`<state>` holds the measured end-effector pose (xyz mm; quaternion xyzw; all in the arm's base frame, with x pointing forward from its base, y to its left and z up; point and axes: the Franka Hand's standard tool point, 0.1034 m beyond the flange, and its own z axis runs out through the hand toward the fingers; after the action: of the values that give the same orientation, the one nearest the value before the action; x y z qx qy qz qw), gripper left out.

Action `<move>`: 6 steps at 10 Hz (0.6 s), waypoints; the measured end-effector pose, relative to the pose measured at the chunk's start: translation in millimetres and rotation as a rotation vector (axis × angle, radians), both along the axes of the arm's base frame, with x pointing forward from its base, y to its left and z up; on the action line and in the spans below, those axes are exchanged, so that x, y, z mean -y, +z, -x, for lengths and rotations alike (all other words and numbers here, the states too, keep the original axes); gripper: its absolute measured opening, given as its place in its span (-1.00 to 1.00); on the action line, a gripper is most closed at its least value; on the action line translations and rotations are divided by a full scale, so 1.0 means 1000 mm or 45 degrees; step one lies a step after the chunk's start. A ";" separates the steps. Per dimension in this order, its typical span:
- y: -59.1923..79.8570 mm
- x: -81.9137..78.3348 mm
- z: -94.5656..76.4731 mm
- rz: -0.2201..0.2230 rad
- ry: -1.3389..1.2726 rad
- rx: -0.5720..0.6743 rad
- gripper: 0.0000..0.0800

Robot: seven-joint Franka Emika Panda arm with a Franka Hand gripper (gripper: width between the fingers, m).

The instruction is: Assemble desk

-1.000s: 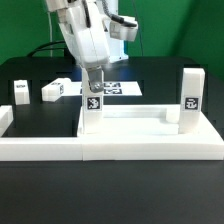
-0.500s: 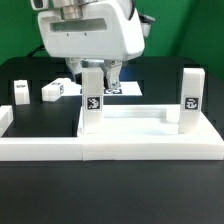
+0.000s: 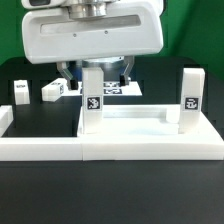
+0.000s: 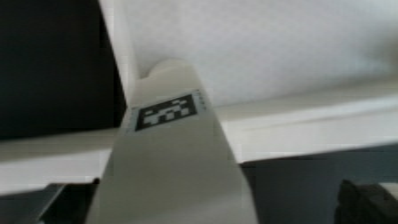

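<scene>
Pincer [image 3: 98,70], released and now turned broadside, straddles the upright leg [image 3: 92,103] on the desk top [image 3: 150,135].

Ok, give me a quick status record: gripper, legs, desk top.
gripper: open, astride the top of one upright leg; the wrist view shows a clear gap only on the right side
gripped-side leg: upright on the desk top, toward the exterior view's left
second upright leg: on the desk top, toward the exterior view's right
loose legs: two on the table, off the desk top
marker board: flat on the table behind the desk top
</scene>
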<state>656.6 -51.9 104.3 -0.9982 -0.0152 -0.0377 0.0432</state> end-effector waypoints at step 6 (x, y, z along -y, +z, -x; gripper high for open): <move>0.000 0.007 0.000 -0.016 -0.325 -0.026 -0.22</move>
<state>656.2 -58.5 104.2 -0.9921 0.1128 -0.0330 0.0443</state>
